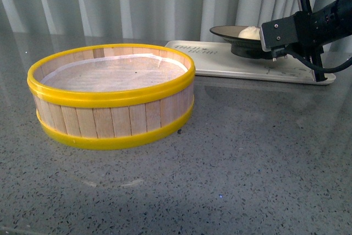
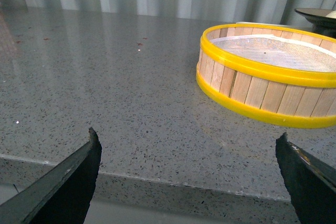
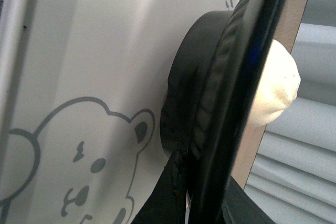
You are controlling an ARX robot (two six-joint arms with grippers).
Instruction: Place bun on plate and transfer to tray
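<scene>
Left gripper [image 2: 188, 132]: fingers spread wide over the near edge of the grey speckled stone table [image 1: 247, 163], holding nothing, touching nothing.

Mid-table: round wooden-slat steamer basket with yellow rims [image 1: 113, 119], white liner, nothing in it.

Far side: flat cream-white rectangular tray [image 1: 220, 64]. Held just over it, slightly tilted, is the shallow round black-rimmed plate [image 1: 228, 32], foot not yet flat on the tray. The small cream-white steamed bun [image 1: 249, 32] lies in the plate.

Right gripper [image 3: 202, 203]: rolled on its side and closed to a narrow gap, with the plate's rim pinched between the fingers, one above and one below.

Judgement: step in hand is lowering the plate the last bit onto the tray, before the release. Confirm the foot is fully down. Part the fingers only enough to clear the rim. Draw straight back, away from the plate, without lifting. A snagged rim could tip the plate and roll the bun.
</scene>
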